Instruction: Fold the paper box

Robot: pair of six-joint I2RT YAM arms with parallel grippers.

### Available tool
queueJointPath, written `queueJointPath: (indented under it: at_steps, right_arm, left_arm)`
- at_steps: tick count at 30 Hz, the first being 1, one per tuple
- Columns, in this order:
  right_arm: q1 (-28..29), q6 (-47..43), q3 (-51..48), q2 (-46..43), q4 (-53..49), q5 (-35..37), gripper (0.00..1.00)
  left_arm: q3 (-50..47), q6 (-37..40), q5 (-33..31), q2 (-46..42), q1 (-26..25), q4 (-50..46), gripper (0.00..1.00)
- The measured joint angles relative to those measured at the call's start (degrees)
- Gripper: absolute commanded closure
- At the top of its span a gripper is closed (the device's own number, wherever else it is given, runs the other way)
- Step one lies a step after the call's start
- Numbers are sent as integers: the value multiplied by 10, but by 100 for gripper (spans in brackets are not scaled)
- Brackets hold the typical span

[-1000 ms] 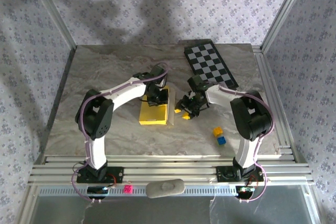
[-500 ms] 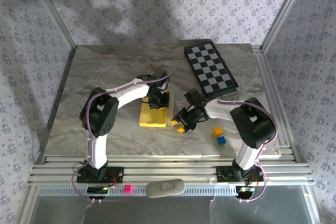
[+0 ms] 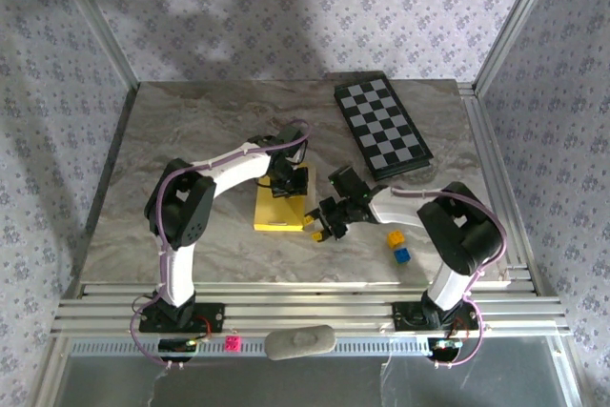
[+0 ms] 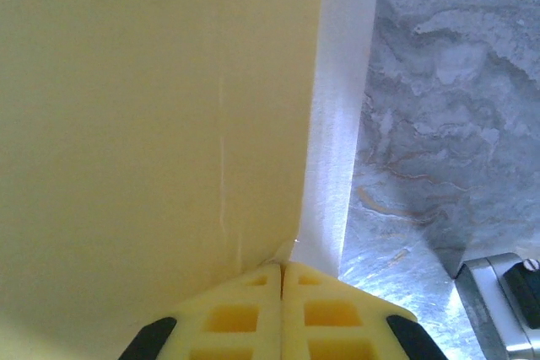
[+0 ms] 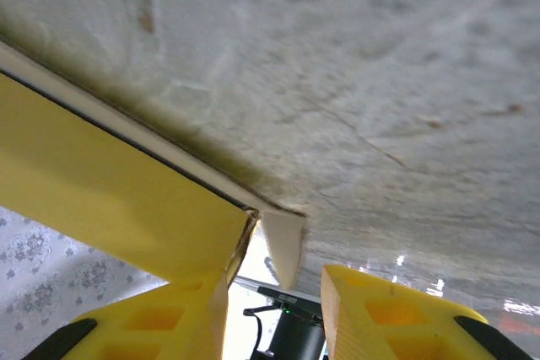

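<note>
The paper box lies flat and yellow at the middle of the table. My left gripper rests on its far end. In the left wrist view the left gripper is shut, its tips pressed to the yellow top beside a whitish flap. My right gripper is at the box's near right corner. In the right wrist view the right gripper stands open around a pale tab that sticks out from the corner. Its left finger lies against the yellow side.
A black-and-white chequered board lies at the back right. A small yellow cube and a blue cube sit near the right arm's base. Metal rails run along the near edge.
My right gripper has moved left and nearer, from beside the box to its near right corner, and its jaws have narrowed. The left gripper has stayed shut on the box's far end.
</note>
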Motion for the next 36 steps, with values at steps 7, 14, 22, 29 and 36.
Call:
queueJointPath:
  at_steps: [7,14,22,29,36]
  right_arm:
    - [0,22,1,4,12,9,80]
    - [-3,10,40,30,-18,9,96]
    - [-16,-17,48,29,-63,16,74]
    - [-36,-28,47,9,-109,33,55]
    - [-31,5,26,-4,-85,35,60]
  left_arm:
    - [0,0,7,2,1,1,91]
    - [8,-12,17,0,13,3,69]
    - [27,-30,34,-59,56,-17,62]
    - [-8,-30,34,-118,70,-23,63]
    - [-82,-28,34,-160,114,-32,62]
